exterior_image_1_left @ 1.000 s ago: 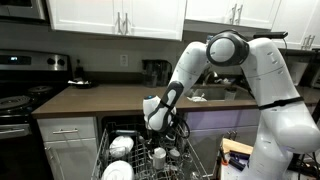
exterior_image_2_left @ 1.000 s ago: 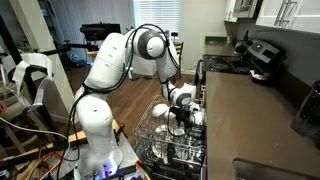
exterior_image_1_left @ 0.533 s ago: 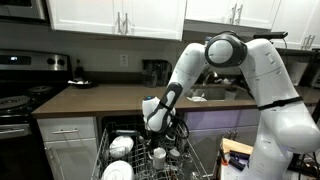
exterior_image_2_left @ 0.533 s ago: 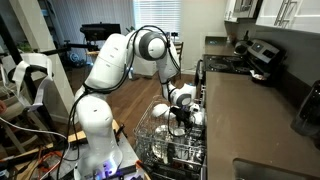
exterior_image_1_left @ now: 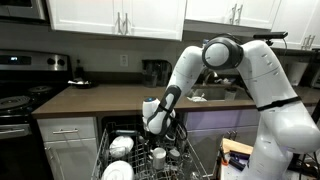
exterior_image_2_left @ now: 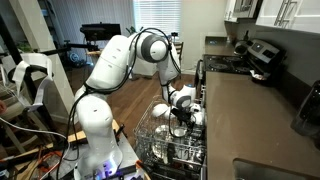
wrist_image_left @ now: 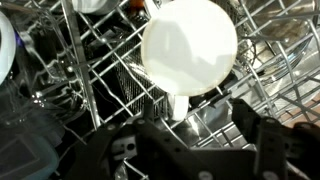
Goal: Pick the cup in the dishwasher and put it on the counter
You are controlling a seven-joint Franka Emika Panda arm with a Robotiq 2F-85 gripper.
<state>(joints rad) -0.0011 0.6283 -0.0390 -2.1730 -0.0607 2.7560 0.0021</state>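
Wrist view: one white cup [wrist_image_left: 190,45] fills the upper middle of the picture, round side toward the camera. It sits in the grey wire rack [wrist_image_left: 100,60] of the dishwasher. The gripper [wrist_image_left: 195,140] comes in from below, its two dark fingers [wrist_image_left: 265,140] standing well apart, one to each side, just short of the cup. Nothing is held between them.

Exterior view, facing the kitchen: since a second ago the arm's [exterior_image_1_left: 190,65] big upper joint has shifted slightly sideways, while the gripper [exterior_image_1_left: 160,130] stays low over the open dishwasher [exterior_image_1_left: 125,130]. One small cup [exterior_image_1_left: 158,155] stands in the rack just below it. Two wider white bowls [exterior_image_1_left: 120,147] lie to one side. A long dark brown counter [exterior_image_1_left: 100,98] runs behind, with white cabinets [exterior_image_1_left: 115,15] above and one stove [exterior_image_1_left: 20,100] at the edge.

Exterior view, along the counter [exterior_image_2_left: 250,115]: almost nothing has changed. The gripper [exterior_image_2_left: 181,116] hangs in the rack [exterior_image_2_left: 165,150] among white dishes too small to count. Wooden floor [exterior_image_2_left: 140,95] lies behind.
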